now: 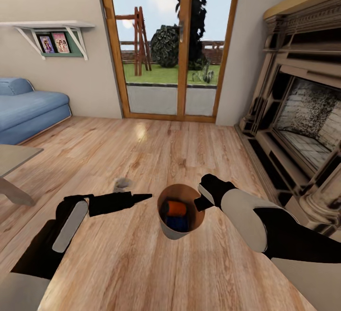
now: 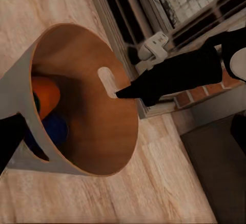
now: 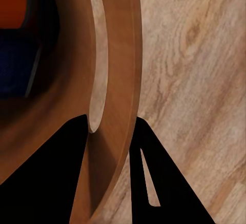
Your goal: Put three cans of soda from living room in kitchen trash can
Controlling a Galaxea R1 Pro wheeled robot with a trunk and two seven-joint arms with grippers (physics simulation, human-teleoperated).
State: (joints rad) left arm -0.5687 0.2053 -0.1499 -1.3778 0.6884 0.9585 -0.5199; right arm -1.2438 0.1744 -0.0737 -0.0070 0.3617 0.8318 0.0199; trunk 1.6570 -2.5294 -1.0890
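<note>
The trash can point(image 1: 176, 228) is a small round tapered bucket with a pale grey-beige outer wall, a coppery brown inner wall and no lid. A slot-shaped handle cutout point(image 2: 106, 78) pierces the wall near the rim. In the head view it appears above the wooden floor point(image 1: 142, 159), between the two arms and in front of the robot.

Inside the trash can lie an orange soda can point(image 1: 176, 207) and a blue soda can point(image 1: 179, 224), the orange one above the blue one. In the left wrist view the orange soda can point(image 2: 46, 97) rests against the inner wall with the blue soda can point(image 2: 54, 130) beside it. No label text is legible on either can.

The right gripper point(image 3: 110, 147) grips the trash can rim: one of the fingers point(image 3: 51, 167) lies inside the wall, the other outside, closed on the wall beside the cutout.

The left gripper point(image 1: 142, 198) points toward the trash can, just short of it. Its fingers are open.

Surroundings: blue sofa point(image 1: 28, 112), glazed patio door point(image 1: 173, 41), fireplace point(image 1: 303, 121), wall shelf point(image 1: 47, 25) carrying framed photos point(image 1: 54, 43).
</note>
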